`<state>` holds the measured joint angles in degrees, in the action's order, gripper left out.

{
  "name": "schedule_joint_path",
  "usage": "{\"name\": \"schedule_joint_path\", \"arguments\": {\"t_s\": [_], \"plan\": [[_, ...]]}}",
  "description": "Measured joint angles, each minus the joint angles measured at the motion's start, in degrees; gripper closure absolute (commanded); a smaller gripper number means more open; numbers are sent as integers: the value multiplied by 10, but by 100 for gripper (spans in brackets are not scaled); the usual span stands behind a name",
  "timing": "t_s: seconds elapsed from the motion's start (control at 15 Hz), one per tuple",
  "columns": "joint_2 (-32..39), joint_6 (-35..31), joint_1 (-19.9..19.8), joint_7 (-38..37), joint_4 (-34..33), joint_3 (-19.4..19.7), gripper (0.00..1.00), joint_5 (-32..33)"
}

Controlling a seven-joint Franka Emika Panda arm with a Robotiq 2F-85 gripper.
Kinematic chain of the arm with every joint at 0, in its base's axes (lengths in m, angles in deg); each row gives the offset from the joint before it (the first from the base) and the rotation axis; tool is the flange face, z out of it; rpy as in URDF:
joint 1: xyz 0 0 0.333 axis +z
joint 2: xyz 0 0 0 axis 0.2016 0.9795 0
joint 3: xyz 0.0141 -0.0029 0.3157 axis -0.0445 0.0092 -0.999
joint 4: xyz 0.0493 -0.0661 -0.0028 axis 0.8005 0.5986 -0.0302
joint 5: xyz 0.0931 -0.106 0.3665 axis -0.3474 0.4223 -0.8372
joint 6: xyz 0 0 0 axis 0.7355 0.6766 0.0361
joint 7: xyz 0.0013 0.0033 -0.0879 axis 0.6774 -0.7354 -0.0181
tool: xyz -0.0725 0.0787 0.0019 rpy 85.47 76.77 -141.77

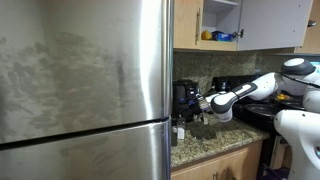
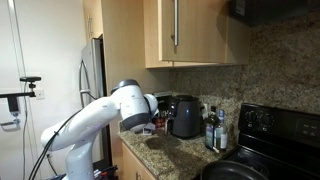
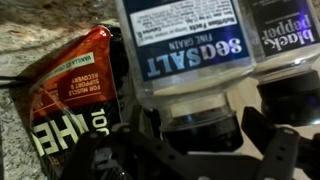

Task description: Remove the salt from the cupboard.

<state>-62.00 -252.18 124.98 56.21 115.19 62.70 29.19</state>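
The wrist view stands upside down. The salt (image 3: 190, 50) is a clear container with a dark "sea salt" label and a black cap. It fills the middle of that view. My gripper (image 3: 195, 125) is open, with one jaw on each side of the cap and a thin gap showing on one side. In both exterior views the gripper (image 1: 205, 103) (image 2: 148, 127) is low over the granite counter beside the black appliance (image 1: 185, 97). The salt is too small to make out there. The cupboard (image 1: 222, 12) stands open above, with a yellow item (image 1: 208, 35) and a blue item (image 1: 226, 37) on its shelf.
A black pepper container (image 3: 290, 40) stands right beside the salt, and a red packet (image 3: 75, 85) lies on its other side. The steel fridge (image 1: 80, 80) bounds the counter at one end. A black stove (image 2: 270, 125) and several bottles (image 2: 211, 128) are at the other.
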Motion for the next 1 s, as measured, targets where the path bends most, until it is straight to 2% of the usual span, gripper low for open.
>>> {"name": "schedule_joint_path", "arguments": {"t_s": [0.27, 0.53, 0.73, 1.0], "plan": [[109, -41, -5, 6, 39, -26, 0, -92], [216, -39, -52, -26, 72, -122, 0, -151], [303, -38, -132, -112, 91, -224, 0, -152], [386, -37, -281, -229, 101, -396, 0, -152]]}}
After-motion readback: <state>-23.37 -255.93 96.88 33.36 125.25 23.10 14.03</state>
